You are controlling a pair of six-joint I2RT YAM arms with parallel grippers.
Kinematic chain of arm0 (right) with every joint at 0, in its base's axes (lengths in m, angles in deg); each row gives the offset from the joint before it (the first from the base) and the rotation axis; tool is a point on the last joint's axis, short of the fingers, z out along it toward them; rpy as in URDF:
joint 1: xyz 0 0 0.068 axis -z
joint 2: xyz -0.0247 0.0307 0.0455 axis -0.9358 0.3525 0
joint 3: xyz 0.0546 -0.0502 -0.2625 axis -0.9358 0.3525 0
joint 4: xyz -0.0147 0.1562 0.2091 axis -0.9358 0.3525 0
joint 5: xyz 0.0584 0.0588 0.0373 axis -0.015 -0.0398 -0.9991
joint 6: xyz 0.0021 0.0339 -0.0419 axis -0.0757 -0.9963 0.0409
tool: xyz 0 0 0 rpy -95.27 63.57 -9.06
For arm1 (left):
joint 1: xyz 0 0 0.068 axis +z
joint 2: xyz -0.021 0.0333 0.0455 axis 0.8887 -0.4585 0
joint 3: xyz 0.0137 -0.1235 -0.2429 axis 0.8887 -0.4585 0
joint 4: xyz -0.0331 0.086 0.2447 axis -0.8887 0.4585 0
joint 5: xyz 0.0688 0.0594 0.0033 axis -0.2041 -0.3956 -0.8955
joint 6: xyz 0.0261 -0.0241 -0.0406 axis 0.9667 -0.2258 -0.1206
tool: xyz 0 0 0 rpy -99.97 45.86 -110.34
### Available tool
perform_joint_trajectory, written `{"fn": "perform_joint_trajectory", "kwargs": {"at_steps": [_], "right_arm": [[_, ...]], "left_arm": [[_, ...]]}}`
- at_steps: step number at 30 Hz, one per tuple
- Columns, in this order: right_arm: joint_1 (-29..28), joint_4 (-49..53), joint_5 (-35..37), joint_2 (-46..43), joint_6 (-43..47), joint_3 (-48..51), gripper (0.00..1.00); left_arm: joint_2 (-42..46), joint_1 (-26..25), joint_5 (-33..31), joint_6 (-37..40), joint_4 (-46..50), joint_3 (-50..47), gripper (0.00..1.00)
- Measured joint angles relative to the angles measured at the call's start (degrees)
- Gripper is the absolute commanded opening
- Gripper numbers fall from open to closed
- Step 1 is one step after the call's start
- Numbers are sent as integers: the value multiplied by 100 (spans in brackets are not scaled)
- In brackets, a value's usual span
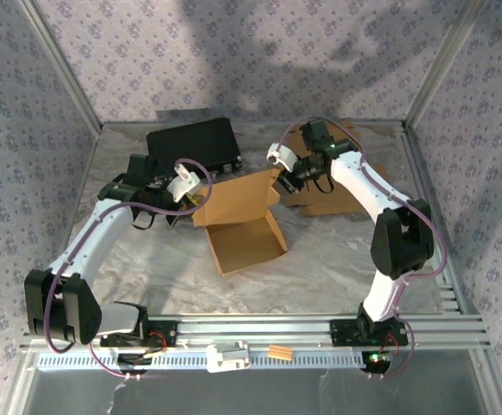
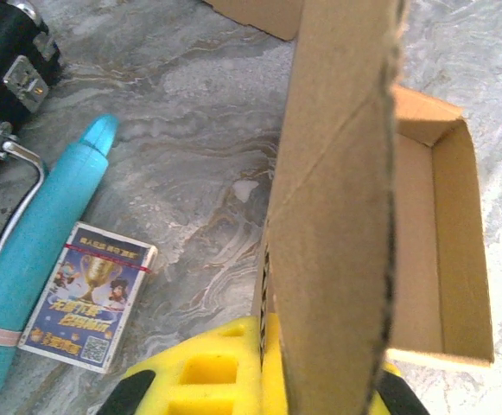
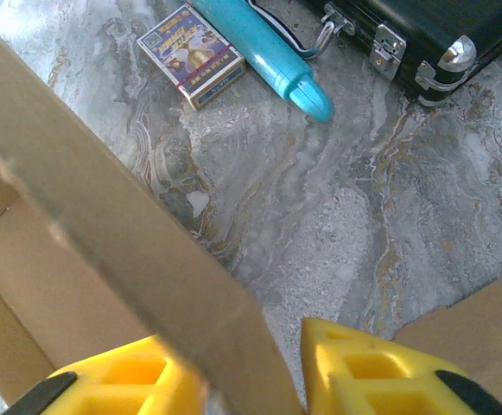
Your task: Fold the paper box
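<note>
On the marbled grey worktop (image 1: 337, 251), the paper box (image 1: 242, 233) sits half-formed at centre. Our left tool (image 1: 193, 201) clamps its ten-o'clock flap. Our right tool (image 1: 287, 180) straddles the two-o'clock flap, and we cannot tell whether it grips. We judge that uneven pulls could tear or buckle the cardboard.

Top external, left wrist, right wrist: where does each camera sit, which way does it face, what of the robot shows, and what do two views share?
Top external: above, behind the bases, looking down on the table; both arms, left claw, right claw.
Left wrist: on the left wrist, looking along yellow fingers at the paper box.
Right wrist: on the right wrist, looking past its fingers at a box panel.
Shared: both wrist views show card pack, teal pen, black case.
</note>
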Motion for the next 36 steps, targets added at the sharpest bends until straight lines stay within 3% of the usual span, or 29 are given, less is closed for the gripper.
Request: {"fn": "perform_joint_trajectory", "kwargs": {"at_steps": [10,18,23,29,36], "right_arm": [[-120,-87,232,0,-284,-2,0],[-507,-144,1141,76,-1373,-343,0],[-866,-199,2236,57,-2758,-319,0],[-1010,-173,3121,-205,-4474,2,0],[-1318,-142,3954,-409,-5672,79,0]], "left_arm": [[-33,11,-326,-411,-413,0,0],[-216,-96,-1185,-2070,-1034,0,0],[-555,-487,-2020,-3451,-1318,35,0],[-966,-942,-2448,-4754,-1606,229,0],[-1587,-1259,-3069,-5737,-1635,1032,0]]}}
